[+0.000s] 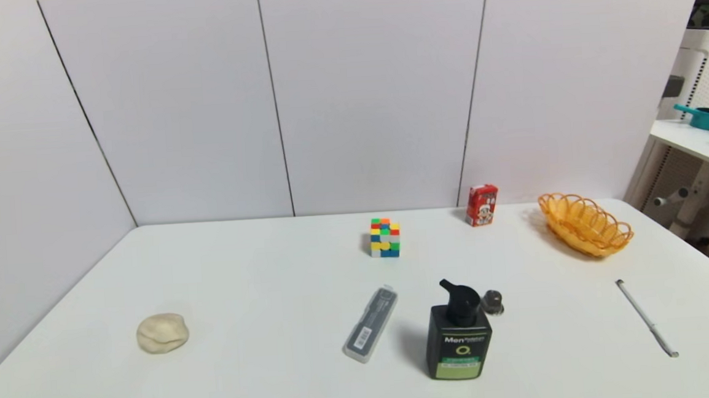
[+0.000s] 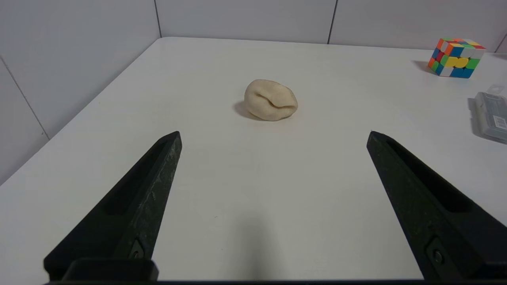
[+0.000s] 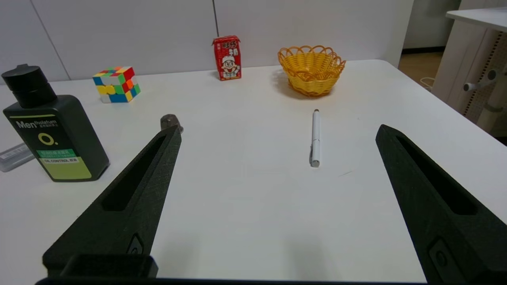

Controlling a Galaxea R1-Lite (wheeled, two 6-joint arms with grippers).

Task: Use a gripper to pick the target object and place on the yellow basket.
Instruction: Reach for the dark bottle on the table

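My right gripper (image 3: 277, 134) and left gripper (image 2: 273, 134) hover with jaws apart; the target object (image 1: 458, 340) stands untouched, the yellow basket (image 1: 585, 224) well apart.

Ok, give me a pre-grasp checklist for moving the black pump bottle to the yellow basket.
1. Pump bottle upright, free-standing: ok.
2. Right gripper open, holding nothing: ok.
3. Left gripper open, over by the dough lump, away from the bottle: ok.
4. Yellow basket empty: ok.
5. Space around bottle: not ok, small grey knob close behind it, pen case beside it.
6. White pen lies between gripper and basket: lift over it.
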